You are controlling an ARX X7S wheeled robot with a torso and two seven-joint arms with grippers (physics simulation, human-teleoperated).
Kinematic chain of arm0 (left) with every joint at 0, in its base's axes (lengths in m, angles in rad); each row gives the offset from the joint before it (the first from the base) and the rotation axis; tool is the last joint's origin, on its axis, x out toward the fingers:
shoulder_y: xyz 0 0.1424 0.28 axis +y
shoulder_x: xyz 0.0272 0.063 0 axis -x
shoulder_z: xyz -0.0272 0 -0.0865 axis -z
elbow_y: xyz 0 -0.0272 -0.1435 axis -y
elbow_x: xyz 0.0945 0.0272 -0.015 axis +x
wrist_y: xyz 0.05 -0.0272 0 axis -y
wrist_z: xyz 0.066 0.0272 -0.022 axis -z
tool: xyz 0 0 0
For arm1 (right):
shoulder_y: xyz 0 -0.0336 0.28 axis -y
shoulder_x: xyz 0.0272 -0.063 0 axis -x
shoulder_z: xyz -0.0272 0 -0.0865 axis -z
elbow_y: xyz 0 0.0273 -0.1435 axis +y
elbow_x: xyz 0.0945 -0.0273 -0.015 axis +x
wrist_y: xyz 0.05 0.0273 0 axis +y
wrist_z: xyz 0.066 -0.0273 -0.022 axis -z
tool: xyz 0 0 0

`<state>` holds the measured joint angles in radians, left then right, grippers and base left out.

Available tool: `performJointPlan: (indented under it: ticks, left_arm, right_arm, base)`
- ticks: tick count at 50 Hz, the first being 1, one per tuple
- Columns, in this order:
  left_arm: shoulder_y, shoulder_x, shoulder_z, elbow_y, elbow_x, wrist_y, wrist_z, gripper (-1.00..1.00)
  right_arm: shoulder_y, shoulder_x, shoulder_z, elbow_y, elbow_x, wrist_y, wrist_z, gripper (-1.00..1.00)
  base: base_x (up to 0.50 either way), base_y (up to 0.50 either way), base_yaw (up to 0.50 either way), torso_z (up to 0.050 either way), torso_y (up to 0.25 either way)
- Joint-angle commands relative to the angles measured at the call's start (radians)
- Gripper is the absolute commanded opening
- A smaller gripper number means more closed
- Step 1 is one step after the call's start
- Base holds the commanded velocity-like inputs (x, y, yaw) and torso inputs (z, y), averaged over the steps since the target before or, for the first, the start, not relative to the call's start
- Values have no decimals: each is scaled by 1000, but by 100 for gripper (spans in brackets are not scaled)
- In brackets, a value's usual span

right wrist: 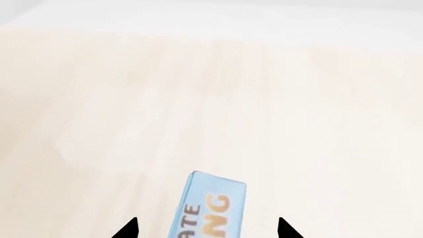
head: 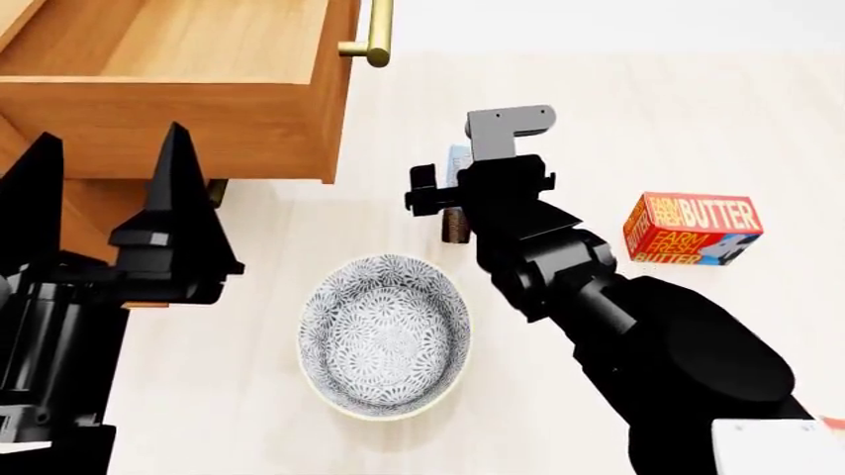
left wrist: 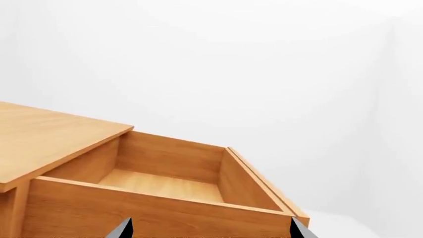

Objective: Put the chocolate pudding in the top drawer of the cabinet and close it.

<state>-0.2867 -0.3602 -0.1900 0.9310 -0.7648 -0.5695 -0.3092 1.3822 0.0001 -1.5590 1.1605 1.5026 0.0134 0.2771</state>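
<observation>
The top drawer (left wrist: 165, 183) stands pulled out, its inside open from above; between it and the right hand (head: 449, 193) only bare surface (head: 555, 89), with the bowl (head: 383, 334) nearer

Patterned bowl (head: 383, 334) and butter box (head: 692, 229), well apart on pale floor (head: 620, 109)

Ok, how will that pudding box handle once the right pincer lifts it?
The chocolate pudding looks like a thin, flat carton: probably light and fairly stiff. Its printed face seems smooth, so it may slip or pivot between the right pincer tips.
</observation>
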Motion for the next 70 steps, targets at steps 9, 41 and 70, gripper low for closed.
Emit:
performJointPlan:
  ticks: [9,41,70]
  left_arm:
    - [14,-12,4,5,-5,11,-11,100]
    - [5,-17,31,-20,9,36,-14,100]
    - [18,-64,-6,37,-73,19,-71,100]
  right_arm:
    - [-33,0,-3,6,16,14,-5,100]
    - [-41,0,-5,12,26,27,-12,-100]
    - [5,0,-2,35,21,-50,-2,-100]
  base:
    - [0,0,0,0,0]
    - [0,0,0,0,-1]
    - [0,0,0,0,0]
